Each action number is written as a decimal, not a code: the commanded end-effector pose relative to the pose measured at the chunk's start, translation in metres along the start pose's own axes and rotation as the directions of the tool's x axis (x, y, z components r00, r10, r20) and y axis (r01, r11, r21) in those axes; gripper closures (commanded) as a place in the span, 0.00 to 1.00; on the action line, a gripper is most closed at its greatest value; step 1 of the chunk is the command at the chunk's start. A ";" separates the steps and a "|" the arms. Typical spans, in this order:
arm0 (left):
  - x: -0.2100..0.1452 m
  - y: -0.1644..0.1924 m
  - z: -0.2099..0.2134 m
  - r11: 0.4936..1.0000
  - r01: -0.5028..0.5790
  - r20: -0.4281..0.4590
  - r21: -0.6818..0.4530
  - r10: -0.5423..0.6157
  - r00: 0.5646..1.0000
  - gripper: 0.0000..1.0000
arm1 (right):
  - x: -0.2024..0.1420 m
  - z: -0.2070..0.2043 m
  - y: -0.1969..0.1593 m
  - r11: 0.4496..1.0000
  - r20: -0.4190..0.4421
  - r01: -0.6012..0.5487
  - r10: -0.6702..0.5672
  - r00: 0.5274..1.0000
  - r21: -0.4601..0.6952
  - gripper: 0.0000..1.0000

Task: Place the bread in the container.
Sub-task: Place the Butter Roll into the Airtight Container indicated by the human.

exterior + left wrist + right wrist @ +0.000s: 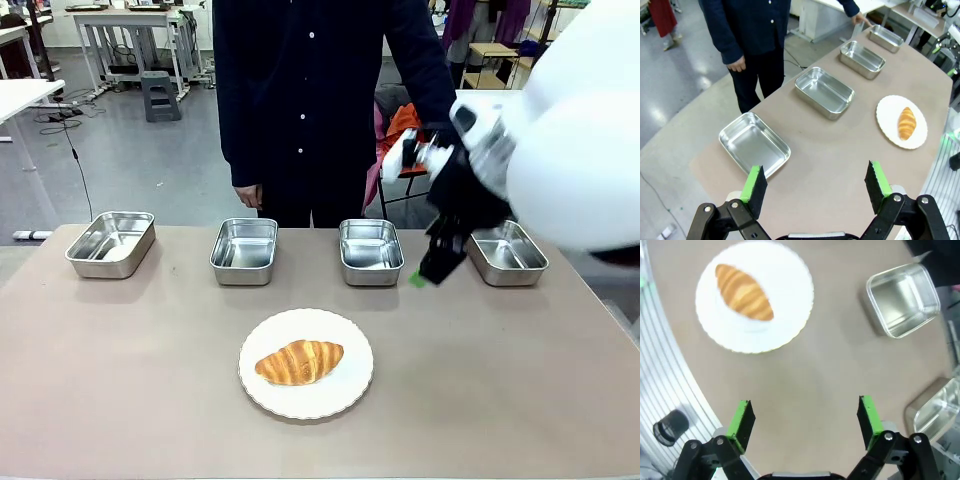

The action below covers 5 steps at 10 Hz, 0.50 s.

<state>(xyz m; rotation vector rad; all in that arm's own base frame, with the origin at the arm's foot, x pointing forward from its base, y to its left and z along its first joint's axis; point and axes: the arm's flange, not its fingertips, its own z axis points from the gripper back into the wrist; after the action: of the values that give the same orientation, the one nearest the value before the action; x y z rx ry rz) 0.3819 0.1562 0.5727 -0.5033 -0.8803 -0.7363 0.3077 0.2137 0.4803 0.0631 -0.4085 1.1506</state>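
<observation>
On the plate: the croissant (pixel 299 362) lay at the middle of the white scalloped plate (pixel 345 395), apart from both grippers.
Croissant axis: its long axis ran left to right across the plate in the front view, with the right end tilted slightly toward the far side.
Beyond the plate: four steel trays (pixel 244 250) stood in a row along the table's far edge.
Right gripper: the right gripper (pixel 425 275) hung beyond the plate and to its right, between the two right-hand trays; its fingers (pixel 867 415) were spread apart and held nothing.
Croissant from the right gripper: nearer the robot and off to the left.
Left gripper: the left gripper (pixel 815 180) hovered well left of the plate, near the end tray, with its pads wide apart and holding nothing.
Person: a person in a dark shirt (pixel 300 90) stood beyond the plate, behind the trays.
</observation>
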 end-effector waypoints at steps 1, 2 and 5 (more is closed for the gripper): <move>0.000 -0.001 0.001 1.000 0.002 0.009 -0.001 -0.002 1.000 0.00 | -0.021 -0.009 -0.008 0.998 0.016 0.004 -0.005 1.000 0.070 0.00; 0.000 -0.001 0.001 1.000 0.002 0.009 -0.001 -0.002 1.000 0.00 | 0.000 0.000 0.000 1.000 0.000 0.000 0.000 1.000 0.000 0.00; 0.000 -0.001 0.001 1.000 0.002 0.009 -0.001 -0.002 1.000 0.00 | 0.000 0.000 0.000 1.000 0.000 0.000 0.000 1.000 0.000 0.00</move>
<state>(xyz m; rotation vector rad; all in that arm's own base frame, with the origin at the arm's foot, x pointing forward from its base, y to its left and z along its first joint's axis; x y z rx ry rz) 0.3819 0.1564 0.5727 -0.5031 -0.8804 -0.7361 0.3092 0.2123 0.4793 0.0864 -0.4023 1.1607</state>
